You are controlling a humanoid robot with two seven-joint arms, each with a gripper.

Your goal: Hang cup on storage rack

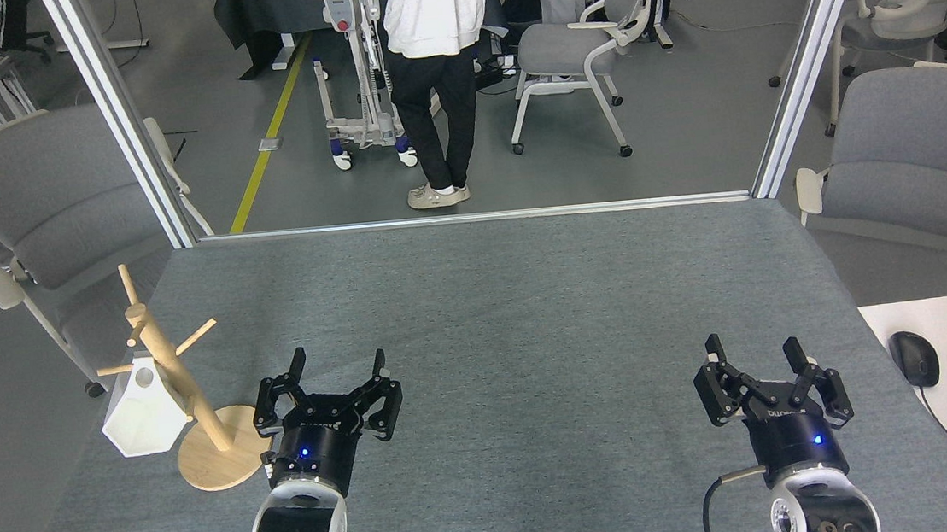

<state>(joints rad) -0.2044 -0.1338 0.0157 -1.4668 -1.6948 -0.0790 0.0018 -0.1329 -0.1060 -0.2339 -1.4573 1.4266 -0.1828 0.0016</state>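
The white faceted cup [143, 408] hangs from a peg on the left side of the wooden storage rack [180, 386], whose round base [214, 457] rests on the grey table at the left. My left gripper [338, 365] stands open just right of the rack's base, apart from it, with nothing between its fingers. My right gripper [751, 349] is open and empty near the table's front right.
Grey felt table [495, 315] with metal frame posts [123, 125] at the back corners. Grey chairs [913, 150] flank the table. A person [430, 64] stands beyond the far edge. A white desk with a mouse [914, 358] and keyboard lies at the right.
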